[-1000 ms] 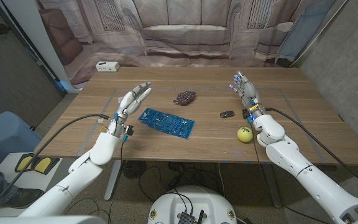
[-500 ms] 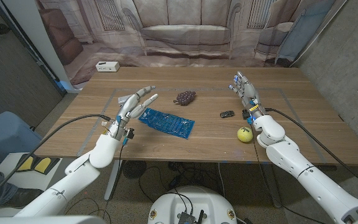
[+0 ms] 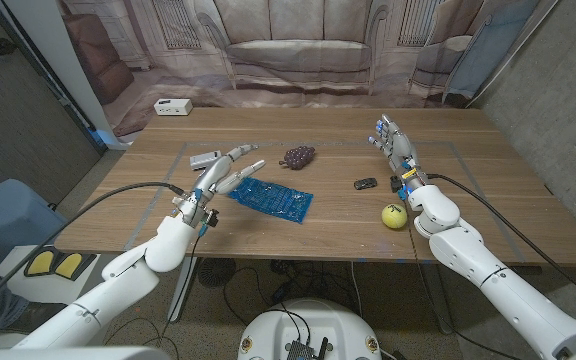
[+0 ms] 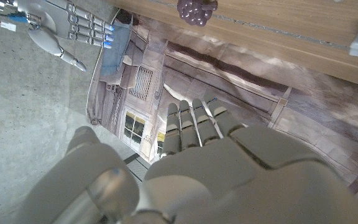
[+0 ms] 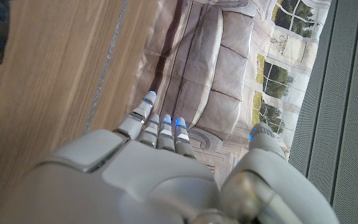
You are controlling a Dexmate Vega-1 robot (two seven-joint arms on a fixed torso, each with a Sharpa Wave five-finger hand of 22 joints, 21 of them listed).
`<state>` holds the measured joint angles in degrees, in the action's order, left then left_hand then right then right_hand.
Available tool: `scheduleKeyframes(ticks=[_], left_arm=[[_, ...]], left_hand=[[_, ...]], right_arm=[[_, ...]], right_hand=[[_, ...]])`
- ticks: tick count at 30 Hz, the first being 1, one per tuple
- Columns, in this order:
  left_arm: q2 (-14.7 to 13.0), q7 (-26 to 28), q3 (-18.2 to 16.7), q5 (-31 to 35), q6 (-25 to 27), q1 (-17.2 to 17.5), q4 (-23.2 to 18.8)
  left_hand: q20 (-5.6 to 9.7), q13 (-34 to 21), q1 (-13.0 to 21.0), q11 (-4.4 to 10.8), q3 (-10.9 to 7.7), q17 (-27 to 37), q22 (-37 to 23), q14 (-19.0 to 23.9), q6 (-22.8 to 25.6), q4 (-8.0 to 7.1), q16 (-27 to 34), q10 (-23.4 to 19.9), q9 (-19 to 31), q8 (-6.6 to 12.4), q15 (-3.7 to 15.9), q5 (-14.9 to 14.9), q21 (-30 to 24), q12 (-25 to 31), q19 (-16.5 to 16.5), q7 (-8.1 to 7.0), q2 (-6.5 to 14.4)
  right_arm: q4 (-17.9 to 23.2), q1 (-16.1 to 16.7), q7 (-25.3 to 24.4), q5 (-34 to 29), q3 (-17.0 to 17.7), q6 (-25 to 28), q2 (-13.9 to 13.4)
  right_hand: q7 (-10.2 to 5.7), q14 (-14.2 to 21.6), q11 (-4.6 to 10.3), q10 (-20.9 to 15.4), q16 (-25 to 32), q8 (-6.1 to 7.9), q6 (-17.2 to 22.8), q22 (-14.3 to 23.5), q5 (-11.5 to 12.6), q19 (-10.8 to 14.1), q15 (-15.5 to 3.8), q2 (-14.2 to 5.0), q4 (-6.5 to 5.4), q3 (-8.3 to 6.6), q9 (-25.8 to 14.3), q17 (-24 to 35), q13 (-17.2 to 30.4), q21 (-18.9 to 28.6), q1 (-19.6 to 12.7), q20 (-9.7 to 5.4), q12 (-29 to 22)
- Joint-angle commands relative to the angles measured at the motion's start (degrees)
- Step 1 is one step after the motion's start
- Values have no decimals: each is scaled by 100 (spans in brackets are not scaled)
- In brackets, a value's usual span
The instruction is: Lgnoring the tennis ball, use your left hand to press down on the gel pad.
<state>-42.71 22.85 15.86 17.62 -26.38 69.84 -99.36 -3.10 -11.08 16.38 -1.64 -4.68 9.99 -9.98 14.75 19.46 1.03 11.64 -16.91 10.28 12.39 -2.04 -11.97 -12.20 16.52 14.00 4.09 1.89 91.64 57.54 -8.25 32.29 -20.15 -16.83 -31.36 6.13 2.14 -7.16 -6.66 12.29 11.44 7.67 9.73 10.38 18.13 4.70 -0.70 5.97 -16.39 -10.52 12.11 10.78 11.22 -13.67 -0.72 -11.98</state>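
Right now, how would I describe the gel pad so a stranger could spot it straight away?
On the wooden table, look left of centre, just below the left hand fingers. The gel pad lies flat there, in front of the dark grape bunch: the one bright blue, thin rectangular sheet.

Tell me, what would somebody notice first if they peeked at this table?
Probably the shiny blue gel pad lying in the middle of the wooden table, with the left robot hand reaching over its near-left end, fingers spread. Next, the yellow tennis ball sits close beside the right robot hand, which stands open. A dark bunch of grapes lies just behind the pad.
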Motion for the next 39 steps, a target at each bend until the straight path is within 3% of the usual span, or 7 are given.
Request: scheduleKeyframes(ticks=[1,15,18,20,21,26,39], left_arm=[[-297,-267,227,306,661,-89,-388],[-539,-646,569,480,1217,-305,-711],[-562,-630,600,504,1310,-316,-745],[-547,-553,624,550,1360,-319,-750],[-545,-520,639,589,1393,-320,-759],[-617,-624,719,643,1591,-367,-852],[-802,-1014,944,683,1879,-586,-1003]], left_hand=[[-30,-8,64,-24,3,23,-13,42,31,32,-16,-40,12,-3,8,15,17,-23,25,-5,14],[-45,-10,33,-6,18,27,-16,76,43,21,-19,-73,14,-28,12,30,28,-48,36,-13,20],[-117,-12,5,4,32,30,-19,159,68,10,3,-133,16,-35,32,38,2,-49,127,-39,22],[-354,-15,-47,84,59,34,-33,278,193,-9,20,-256,18,-19,74,52,-38,-52,282,-112,24],[-372,-16,-73,77,70,36,-45,337,430,-19,25,-281,19,49,80,56,-29,-70,281,-106,32],[-272,-19,-125,110,97,40,-77,688,1014,-30,89,-703,14,166,101,58,-112,-1,544,-56,52],[-203,-23,-153,109,122,37,-75,930,1132,-29,104,-1025,17,114,117,60,-140,37,714,-55,54]], right_arm=[[167,136,-86,8,69,18,-61],[179,259,-119,16,132,-63,-76],[175,261,-149,18,137,-63,-53],[144,257,-151,17,138,-104,-26],[115,246,-114,6,129,-135,-29],[87,240,-65,50,132,-163,-13],[207,347,-169,26,191,-140,-61]], right_hand=[[20,35,-33,-46,16,-9,53,11,-5,27,36,-43,22,25,-22,24,18,0,27,28,27],[17,40,-29,-55,14,-10,61,11,-4,27,44,-49,30,34,-22,24,18,-2,28,37,30],[14,45,-29,-58,15,-9,64,11,-4,26,49,-49,32,36,-22,24,18,-3,28,40,30],[7,46,-25,-63,14,-9,66,11,-3,31,40,-50,34,37,-22,24,18,-1,28,49,29],[8,50,-11,-65,15,-9,69,11,-3,36,39,-51,34,39,-22,24,18,0,28,49,29],[13,50,-5,-63,13,-10,71,11,0,80,19,-71,41,34,-22,22,18,15,17,-16,34],[25,41,-25,-60,4,-14,70,9,5,72,17,-102,59,21,-22,19,19,6,-15,-38,40]])
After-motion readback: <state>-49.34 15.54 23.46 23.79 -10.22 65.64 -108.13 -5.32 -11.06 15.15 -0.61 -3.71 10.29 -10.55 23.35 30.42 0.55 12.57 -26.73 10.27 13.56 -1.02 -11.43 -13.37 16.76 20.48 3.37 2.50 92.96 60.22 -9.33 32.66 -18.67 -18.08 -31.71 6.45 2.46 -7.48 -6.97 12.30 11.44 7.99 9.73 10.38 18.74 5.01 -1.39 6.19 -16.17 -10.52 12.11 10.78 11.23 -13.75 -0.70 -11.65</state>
